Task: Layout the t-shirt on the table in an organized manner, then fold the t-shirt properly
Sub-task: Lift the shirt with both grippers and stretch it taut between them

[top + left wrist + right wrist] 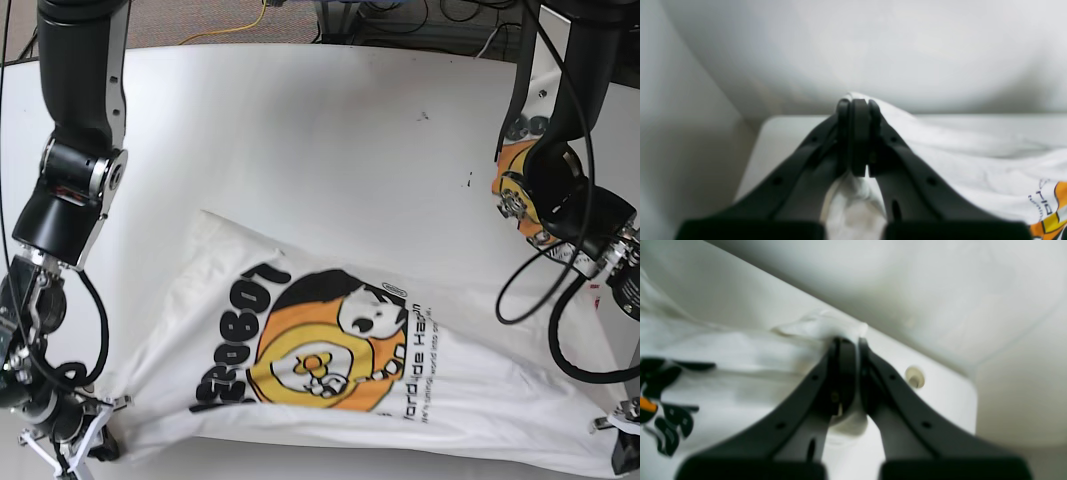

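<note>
A: Where is the t-shirt (340,390) seen?

B: It is spread print-up across the near part of the table (300,130), with its round orange-and-yellow graphic (320,345) and black lettering (235,340) facing the base camera. The cloth is wrinkled and is drawn toward the 2 near corners of the view.

A: How is the left gripper (860,106) found?

B: Its jaws are closed together on a bunched fold of the white fabric, which is seen above the tips and below them in the left wrist view. A strip of the orange print (1052,213) is seen at that view's lower right. In the base view only a small part of this gripper is seen, at the bottom right corner.

A: And the right gripper (850,341)?

B: It is clamped on another edge of the shirt; puckered cloth is seen at the tips. A round grey grommet hole (915,377) in the tabletop is seen just beside it, near the table's edge. The 2 grippers are held well apart.
</note>
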{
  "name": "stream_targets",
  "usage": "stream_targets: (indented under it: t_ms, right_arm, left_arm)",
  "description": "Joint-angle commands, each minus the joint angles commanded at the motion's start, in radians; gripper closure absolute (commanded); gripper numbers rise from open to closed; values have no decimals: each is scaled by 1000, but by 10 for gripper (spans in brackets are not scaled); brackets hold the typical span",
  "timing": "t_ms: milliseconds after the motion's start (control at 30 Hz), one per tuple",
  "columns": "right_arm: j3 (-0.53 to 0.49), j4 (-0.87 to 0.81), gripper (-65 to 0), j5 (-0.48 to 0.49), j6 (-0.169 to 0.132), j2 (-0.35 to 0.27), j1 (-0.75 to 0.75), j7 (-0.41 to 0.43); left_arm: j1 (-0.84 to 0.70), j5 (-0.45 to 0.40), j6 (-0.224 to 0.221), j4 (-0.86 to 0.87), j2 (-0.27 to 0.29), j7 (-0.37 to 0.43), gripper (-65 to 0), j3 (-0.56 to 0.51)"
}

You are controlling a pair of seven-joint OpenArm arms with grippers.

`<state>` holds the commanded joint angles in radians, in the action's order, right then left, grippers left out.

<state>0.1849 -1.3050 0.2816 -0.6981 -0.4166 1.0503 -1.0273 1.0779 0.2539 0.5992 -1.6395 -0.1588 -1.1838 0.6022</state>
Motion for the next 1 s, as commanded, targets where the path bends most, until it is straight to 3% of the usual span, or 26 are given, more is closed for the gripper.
stream_targets:
  t_ms: [133,333,533,767,1000]
  right_arm:
    - [-3,46,0,0,0,-11,109,0]
    - [-97,72,0,3,0,-46,267,-2]
    - [-127,72,0,5,0,-52,354,-14]
    - [-123,25,0,8,0,-77,342,-63]
    - [-46,-112,0,8,0,-78,140,-94]
  left_arm:
    - [103,3,-28,37,-12,0,-7,-2]
    - [265,3,-29,130,-51,3,-8,-2]
    - [390,3,-29,229,-57,5,-8,-2]
    - [416,5,-28,267,-51,5,-8,-2]
    - [316,40,-23,215,-48,0,-10,-2]
